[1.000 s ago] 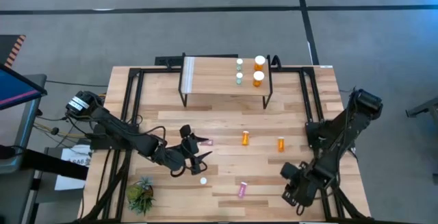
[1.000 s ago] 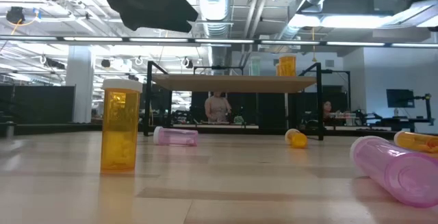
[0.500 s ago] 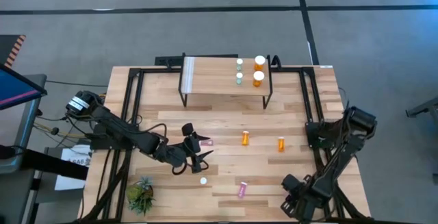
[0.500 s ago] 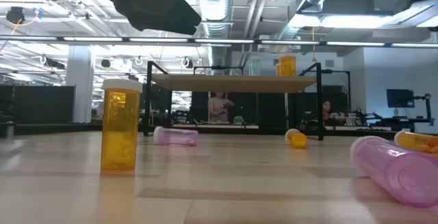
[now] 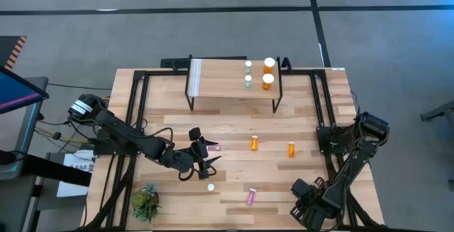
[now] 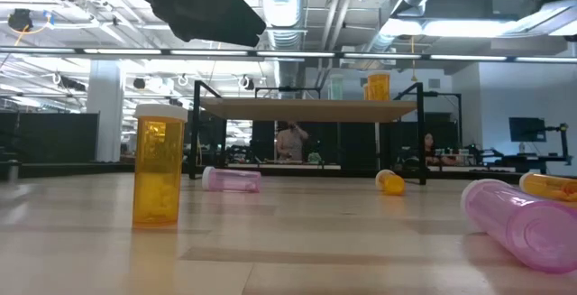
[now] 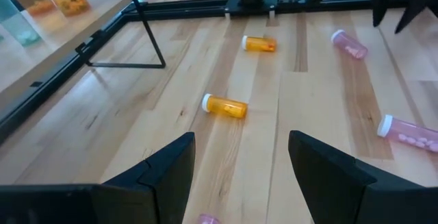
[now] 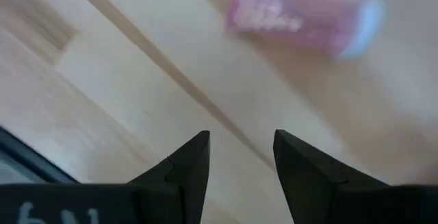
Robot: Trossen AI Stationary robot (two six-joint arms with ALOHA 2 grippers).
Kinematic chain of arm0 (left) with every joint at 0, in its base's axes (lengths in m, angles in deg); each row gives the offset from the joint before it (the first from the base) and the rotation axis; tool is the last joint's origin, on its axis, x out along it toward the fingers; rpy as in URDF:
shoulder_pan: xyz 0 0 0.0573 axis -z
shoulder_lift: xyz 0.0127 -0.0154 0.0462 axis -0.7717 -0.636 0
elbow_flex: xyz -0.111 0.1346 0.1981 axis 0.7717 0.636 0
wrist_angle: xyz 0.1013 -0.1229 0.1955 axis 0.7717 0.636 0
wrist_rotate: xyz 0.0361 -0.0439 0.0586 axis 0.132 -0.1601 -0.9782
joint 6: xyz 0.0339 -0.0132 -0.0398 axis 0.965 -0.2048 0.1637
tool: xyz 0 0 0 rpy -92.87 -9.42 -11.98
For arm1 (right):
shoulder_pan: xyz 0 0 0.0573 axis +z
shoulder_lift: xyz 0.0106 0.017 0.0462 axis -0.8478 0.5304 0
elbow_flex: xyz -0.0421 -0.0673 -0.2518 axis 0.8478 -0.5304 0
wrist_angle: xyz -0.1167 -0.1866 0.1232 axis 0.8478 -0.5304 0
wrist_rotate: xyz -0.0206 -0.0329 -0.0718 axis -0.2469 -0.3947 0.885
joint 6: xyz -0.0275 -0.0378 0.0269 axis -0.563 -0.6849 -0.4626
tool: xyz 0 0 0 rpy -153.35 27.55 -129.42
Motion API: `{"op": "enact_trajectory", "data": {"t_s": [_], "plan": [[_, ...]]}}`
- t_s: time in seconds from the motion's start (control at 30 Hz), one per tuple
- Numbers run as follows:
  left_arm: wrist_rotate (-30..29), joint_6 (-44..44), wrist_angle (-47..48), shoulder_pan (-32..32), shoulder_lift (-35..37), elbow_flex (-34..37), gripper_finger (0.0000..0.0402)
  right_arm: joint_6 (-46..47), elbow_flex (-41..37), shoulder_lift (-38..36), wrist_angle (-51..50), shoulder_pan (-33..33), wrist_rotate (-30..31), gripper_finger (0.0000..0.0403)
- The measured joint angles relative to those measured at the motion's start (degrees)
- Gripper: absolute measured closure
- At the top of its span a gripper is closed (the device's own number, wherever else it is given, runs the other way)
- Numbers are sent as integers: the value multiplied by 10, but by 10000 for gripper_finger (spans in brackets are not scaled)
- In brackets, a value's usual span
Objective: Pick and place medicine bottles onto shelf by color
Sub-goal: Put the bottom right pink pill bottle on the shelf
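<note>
The left claw hovers spread above a pink bottle; the right claw, spread and empty, faces another pink bottle.

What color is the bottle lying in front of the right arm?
Pink bottle, clearest in the right wrist view.

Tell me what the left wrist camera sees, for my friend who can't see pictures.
The open left gripper hovers over a wooden table with nothing in it. Ahead lie two orange bottles and two pink bottles, all on their sides.
</note>
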Motion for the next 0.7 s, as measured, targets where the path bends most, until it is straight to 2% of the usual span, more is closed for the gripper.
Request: {"op": "enact_trajectory", "data": {"t_s": [0.1,0.23,0.4,0.6,0.7], "plan": [[0,0,0,0,0,0,177,-36,17,-22,-69,0,36,219],[12,-1,0,0,0,0,177,-144,15,-42,-125,0,94,219],[15,-1,0,0,0,0,177,-252,13,-40,-141,-6,109,219],[15,-4,-1,0,0,0,177,-272,13,-22,-132,-19,104,219],[16,-6,-8,0,0,0,177,-232,13,-21,-153,-20,104,219]]}}
